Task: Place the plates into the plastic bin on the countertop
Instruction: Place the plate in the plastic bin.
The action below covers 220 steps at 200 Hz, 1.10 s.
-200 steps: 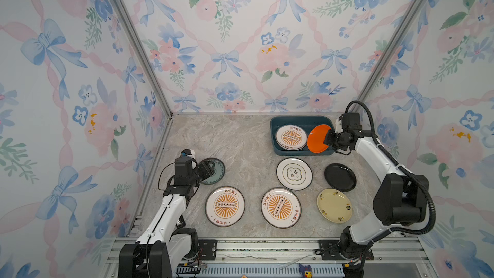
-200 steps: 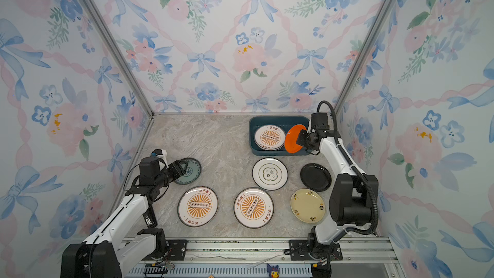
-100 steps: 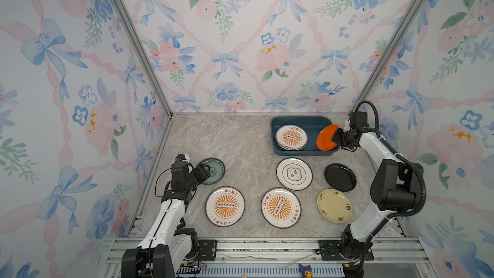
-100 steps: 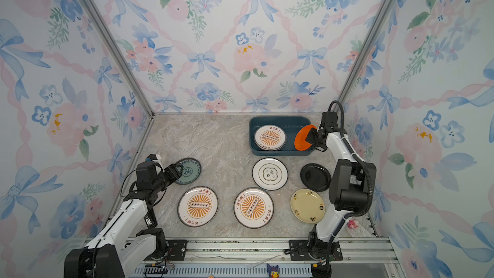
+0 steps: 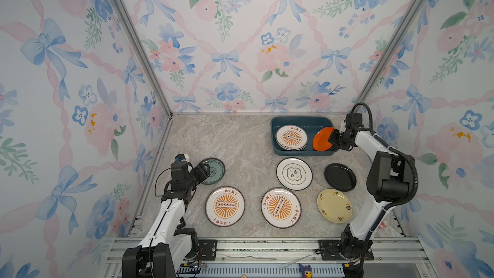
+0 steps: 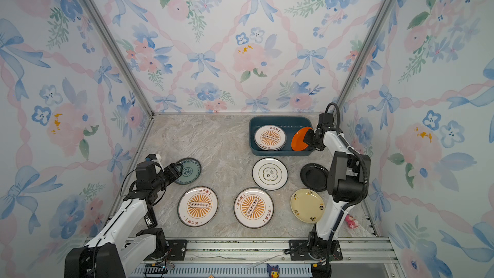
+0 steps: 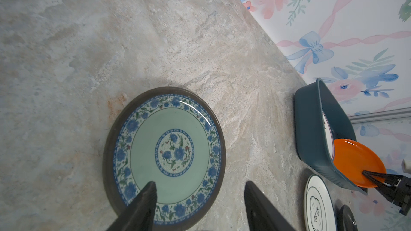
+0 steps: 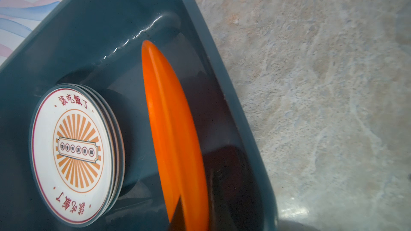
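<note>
Top-down view of my rig, read left to right. At far left my left gripper (image 7: 199, 188) sits low at the left edge of the teal plate (image 5: 214, 170), jaws open wide. In the wrist view one finger is over the plate's floral border, the other over bare countertop (image 5: 227, 140) beside it; can't tell if either touches. The teal plate lies flat.

Next right & nearer to me is the left sunburst plate (image 5: 225, 206), flat. The second sunburst plate (image 5: 280, 207) is beside it w/ a gap. Beyond that one, at mid-depth, is the cloud-emblem plate (image 5: 294, 174), flat.

Right of ctr & close to the far wall is the bin (image 5: 300, 120), w/ a stack of sunburst plates (image 5: 291, 137) in its left half. At the bin's right end the orange plate (image 5: 322, 139) stands steeply tilted beside the stack, lower edge down inside the bin. Can't tell if it rests on the bin floor. My right gripper (image 5: 332, 138) is clamped on the orange plate's right rim, reaching in from the right.

Nearer than the bin on the right are the black plate (image 5: 340, 177) & the pale yellow plate (image 5: 334, 205), both flat & close together; can't tell if the rims touch
</note>
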Each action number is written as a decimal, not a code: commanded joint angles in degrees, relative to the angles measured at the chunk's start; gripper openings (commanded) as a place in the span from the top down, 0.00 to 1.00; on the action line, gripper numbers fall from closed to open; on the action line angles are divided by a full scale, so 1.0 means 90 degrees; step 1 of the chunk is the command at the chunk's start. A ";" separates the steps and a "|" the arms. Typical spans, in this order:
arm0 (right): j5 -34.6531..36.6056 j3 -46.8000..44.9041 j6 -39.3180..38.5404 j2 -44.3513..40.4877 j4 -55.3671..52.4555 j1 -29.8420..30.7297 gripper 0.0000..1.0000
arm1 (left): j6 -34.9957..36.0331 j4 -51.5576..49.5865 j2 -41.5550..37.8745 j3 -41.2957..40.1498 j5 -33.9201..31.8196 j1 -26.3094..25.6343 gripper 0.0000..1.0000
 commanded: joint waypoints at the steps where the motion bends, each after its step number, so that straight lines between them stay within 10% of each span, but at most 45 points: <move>1: 0.0126 0.0144 0.0029 0.0210 -0.0138 0.0072 0.88 | -0.0053 0.0129 0.0034 -0.0066 0.0096 0.0056 0.35; 67: 0.0355 0.0177 0.0023 0.0349 -0.0300 0.0072 0.65 | -0.0062 0.0152 0.0063 -0.0054 0.0162 0.0061 0.35; 220: 0.2042 0.0260 -0.0453 -0.0655 -0.0756 0.0563 0.54 | -0.0043 0.0083 0.0168 -0.0014 0.0106 0.0065 0.35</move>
